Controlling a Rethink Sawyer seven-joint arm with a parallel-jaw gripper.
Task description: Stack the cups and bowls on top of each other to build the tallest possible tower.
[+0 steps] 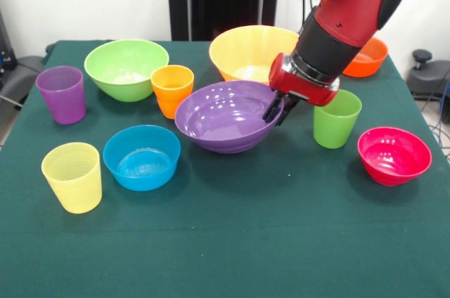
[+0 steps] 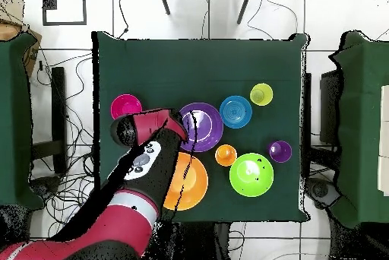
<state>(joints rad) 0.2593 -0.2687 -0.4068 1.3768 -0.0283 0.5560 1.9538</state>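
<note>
My gripper (image 1: 276, 111) stands at the right rim of the wide purple bowl (image 1: 226, 115), one finger inside the rim and one outside, shut on it. The bowl sits mid-table and tilts slightly. Overhead, the gripper (image 2: 185, 129) is at the left rim of the purple bowl (image 2: 205, 125). The large orange-yellow bowl (image 1: 247, 50) stands behind it, empty. The light green bowl (image 1: 126, 67), orange cup (image 1: 172, 89), purple cup (image 1: 62, 93), yellow cup (image 1: 72, 176), blue bowl (image 1: 142, 157), green cup (image 1: 336, 118), pink-red bowl (image 1: 394, 154) and orange-red bowl (image 1: 368, 57) stand apart. Nothing is stacked.
The arm (image 1: 344, 10) comes down from the top right over the orange-yellow bowl's right side and partly hides the orange-red bowl. The green cup stands close to the right of the gripper. Cables lie on the floor around the table (image 2: 197, 59).
</note>
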